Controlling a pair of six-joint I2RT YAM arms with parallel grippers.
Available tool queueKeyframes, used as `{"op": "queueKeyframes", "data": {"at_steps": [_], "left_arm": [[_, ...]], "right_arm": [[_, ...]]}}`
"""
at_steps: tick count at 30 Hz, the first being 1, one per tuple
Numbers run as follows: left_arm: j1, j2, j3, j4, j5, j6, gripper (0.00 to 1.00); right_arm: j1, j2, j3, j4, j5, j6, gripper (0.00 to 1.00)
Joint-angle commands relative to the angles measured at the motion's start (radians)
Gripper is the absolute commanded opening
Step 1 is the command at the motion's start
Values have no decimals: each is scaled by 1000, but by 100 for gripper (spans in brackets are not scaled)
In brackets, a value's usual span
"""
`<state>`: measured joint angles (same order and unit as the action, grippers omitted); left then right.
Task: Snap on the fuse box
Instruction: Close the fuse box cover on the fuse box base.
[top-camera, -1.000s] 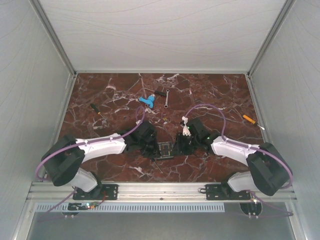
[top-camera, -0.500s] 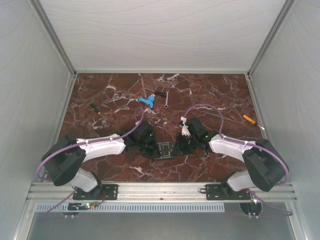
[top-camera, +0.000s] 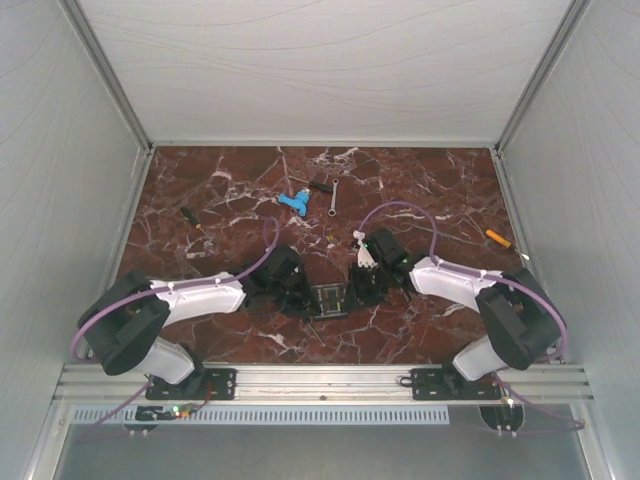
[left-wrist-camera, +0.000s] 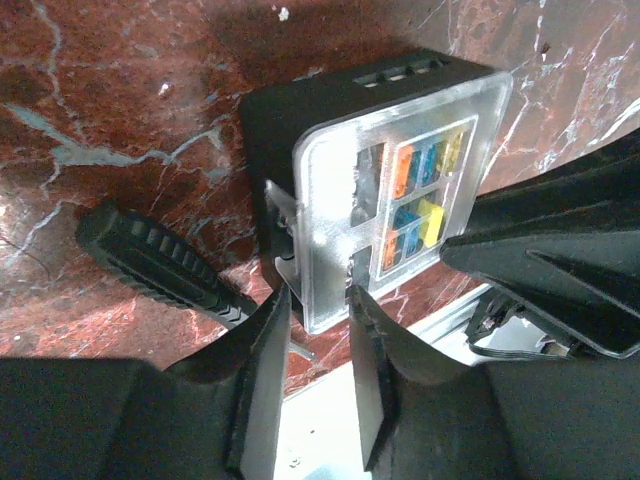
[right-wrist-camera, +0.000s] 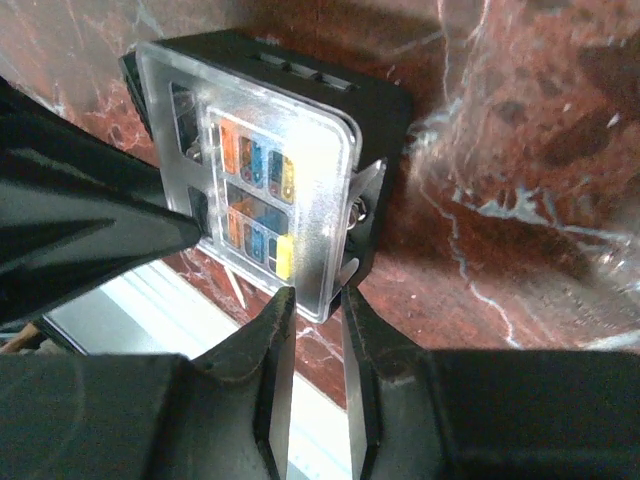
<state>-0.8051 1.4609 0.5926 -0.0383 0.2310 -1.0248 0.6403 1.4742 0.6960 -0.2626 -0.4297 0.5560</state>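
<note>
The fuse box (top-camera: 329, 298) lies on the marble table near the front, between my two grippers. It is a black square box with a clear lid (left-wrist-camera: 400, 190) on top, and orange, blue and yellow fuses show through the lid. My left gripper (top-camera: 305, 297) is at its left side. In the left wrist view the jaws (left-wrist-camera: 315, 305) are partly open around the near corner of lid and box. My right gripper (top-camera: 355, 292) is at its right side. In the right wrist view the box (right-wrist-camera: 260, 170) shows and the jaws (right-wrist-camera: 315, 295) pinch its near corner.
A black ribbed tool handle (left-wrist-camera: 150, 260) lies beside the box on the left. A blue plastic piece (top-camera: 293, 202) and a small wrench (top-camera: 333, 197) lie further back. A screwdriver (top-camera: 190, 218) lies at the left, an orange-handled tool (top-camera: 498, 239) at the right. The table's front rail runs on the near side of the grippers.
The right arm has swung inward and its elbow has moved back, with the gripper staying at the box. The left arm has shifted slightly. The fuse box has stayed in place.
</note>
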Motion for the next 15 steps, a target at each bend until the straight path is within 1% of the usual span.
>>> {"op": "queueKeyframes", "data": {"at_steps": [1, 4, 7, 11, 15], "left_arm": [[-31, 63, 33, 13, 28, 4, 30], [-31, 55, 86, 20, 22, 18, 37], [-27, 20, 137, -46, -38, 55, 47], [-6, -62, 141, -122, -99, 91, 60], [47, -152, 128, -176, -151, 140, 68]], "right_arm": [[21, 103, 107, 80, 142, -93, 16], [19, 108, 185, 84, 146, -111, 20], [14, 75, 206, 71, 166, -119, 27], [6, -19, 146, 59, 191, -111, 36], [5, -98, 44, 77, 158, -49, 39]]}}
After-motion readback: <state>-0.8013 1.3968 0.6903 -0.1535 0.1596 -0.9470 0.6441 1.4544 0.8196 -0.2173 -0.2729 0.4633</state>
